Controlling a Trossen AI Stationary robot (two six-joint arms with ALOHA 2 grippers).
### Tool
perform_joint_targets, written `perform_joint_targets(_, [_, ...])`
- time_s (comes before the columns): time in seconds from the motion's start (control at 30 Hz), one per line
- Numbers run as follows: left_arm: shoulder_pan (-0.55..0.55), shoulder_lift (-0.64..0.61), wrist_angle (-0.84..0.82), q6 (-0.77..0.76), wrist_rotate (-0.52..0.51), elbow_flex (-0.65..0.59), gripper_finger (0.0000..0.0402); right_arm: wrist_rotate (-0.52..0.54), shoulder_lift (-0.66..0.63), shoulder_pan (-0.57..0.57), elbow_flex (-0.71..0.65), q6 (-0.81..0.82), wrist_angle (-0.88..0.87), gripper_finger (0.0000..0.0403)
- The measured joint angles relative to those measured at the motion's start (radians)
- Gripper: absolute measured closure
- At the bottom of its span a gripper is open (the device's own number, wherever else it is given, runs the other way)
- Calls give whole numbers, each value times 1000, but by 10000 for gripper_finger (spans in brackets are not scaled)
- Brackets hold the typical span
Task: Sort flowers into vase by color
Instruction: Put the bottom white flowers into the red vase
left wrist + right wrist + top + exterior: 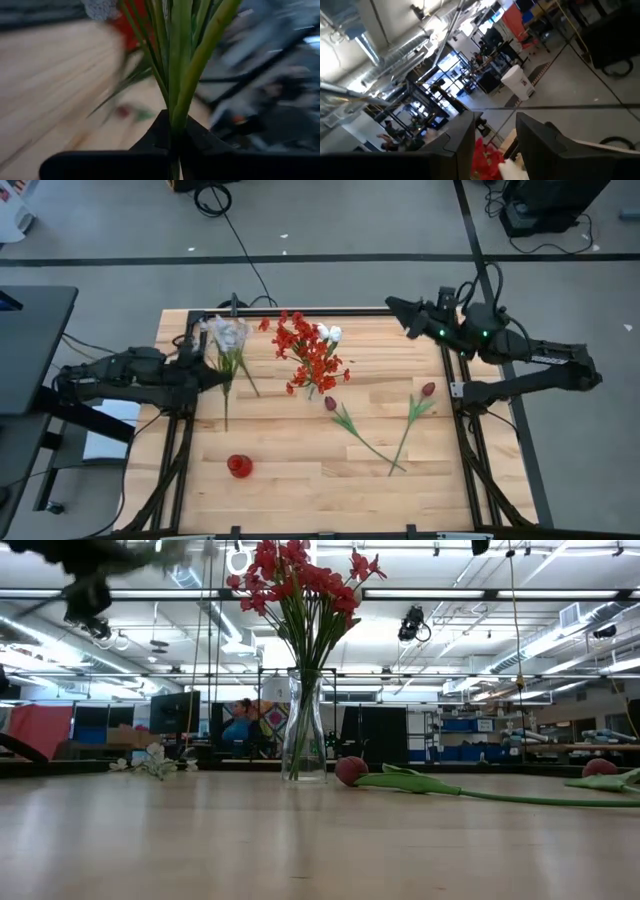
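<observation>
Right gripper aimed about level across the room.
Its two dark fingers stand apart; red flowers and a white bloom show between them.

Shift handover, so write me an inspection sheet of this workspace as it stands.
Surface: wooden table, mostly bare.
Job's things: glass vase holding red flowers; white tulips beside them; two dark red tulips lying flat; pale spray held up.
Other vase: small red one near the front.
Grippers: left gripper shut on green stems; right gripper open, raised over the back right corner.
Cables: black cables on the floor behind.
Surroundings: grey floor, open workshop.
</observation>
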Motion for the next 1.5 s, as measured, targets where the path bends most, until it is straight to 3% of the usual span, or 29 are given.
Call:
perform_joint_targets(0.2, [-94, 83, 368, 206, 151, -37, 389, 165, 25, 150, 0, -68, 52, 252])
perform_joint_targets(0.43, [-319, 167, 495, 401, 211, -37, 381, 283, 55, 268, 0, -108, 46, 252])
perform_joint_targets(0.67, [-573, 269, 493, 506, -49, -44, 385, 355, 85, 329, 0, -123, 30, 252])
perform_joint_targets(0.87, [-697, 266, 641, 521, -226, -179, 385, 389, 89, 355, 0, -112, 52, 252])
perform_joint_targets(1.0, [-749, 231, 729, 540, -267, -245, 385, 400, 89, 368, 0, -113, 78, 252])
perform_joint_targets(1.5, [-788, 193, 585, 547, -288, -265, 378, 362, 89, 369, 0, -97, 97, 252])
